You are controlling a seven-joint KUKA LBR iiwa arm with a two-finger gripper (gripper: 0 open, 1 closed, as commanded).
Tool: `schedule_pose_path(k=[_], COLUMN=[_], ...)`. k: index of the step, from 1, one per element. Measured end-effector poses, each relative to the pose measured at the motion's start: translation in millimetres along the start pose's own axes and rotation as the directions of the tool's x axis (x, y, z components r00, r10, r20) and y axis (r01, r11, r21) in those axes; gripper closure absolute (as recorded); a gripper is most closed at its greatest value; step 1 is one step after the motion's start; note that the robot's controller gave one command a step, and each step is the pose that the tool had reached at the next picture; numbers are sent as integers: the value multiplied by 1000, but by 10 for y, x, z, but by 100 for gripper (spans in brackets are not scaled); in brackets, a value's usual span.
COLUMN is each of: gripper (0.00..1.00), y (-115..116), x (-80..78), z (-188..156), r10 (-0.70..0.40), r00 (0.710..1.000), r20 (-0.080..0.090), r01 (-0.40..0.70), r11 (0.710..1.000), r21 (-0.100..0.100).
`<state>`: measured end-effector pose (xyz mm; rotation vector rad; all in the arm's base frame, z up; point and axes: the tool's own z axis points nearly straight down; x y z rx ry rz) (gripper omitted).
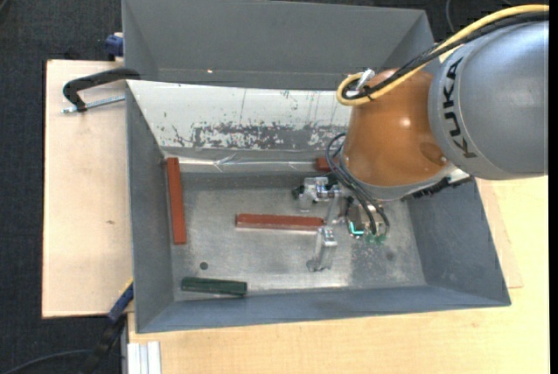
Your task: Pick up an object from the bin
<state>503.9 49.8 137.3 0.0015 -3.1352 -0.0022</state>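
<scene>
1. Broadly, the grey bin point(148, 215) is the largest thing under me. Its floor is mostly bare, with a few loose sticks lying well apart.
2. My gripper point(321, 222) hangs low over the floor, right of the middle. Its fingers stand apart, one on the far side and one on the near side of the right end of the middle bar point(275, 222), and are not clamped on it.
3. That middle bar is red-brown and lies flat, running left to right across the floor. I judge it stiff, light and straight-sided, so it should neither bend nor crush. Its smooth faces may slip, and held at the very end it may tip down. A hold across the narrow width, a little further in from the end, looks safer to me.
4. The left bar point(176, 200), also red-brown and about as long, lies close along the left wall, which leaves my fingers little room.
5. A shorter dark green bar point(214, 285) lies by the front wall at the left.
6. A small dark speck point(203, 267) sits just beyond it; I cannot tell what it is.
</scene>
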Motion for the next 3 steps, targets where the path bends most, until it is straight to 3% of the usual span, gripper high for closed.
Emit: schedule_pose_path(k=[1, 2, 3], gripper=[0, 100, 100], y=[706, 662, 1199], x=[-178, -197, -403], z=[705, 666, -1034], r10=[31, 37, 43], r00=[1000, 999, 999], r20=[2, 7, 20], r01=[-31, -37, -43], r11=[1000, 999, 999], r21=[-3, -1, -6])
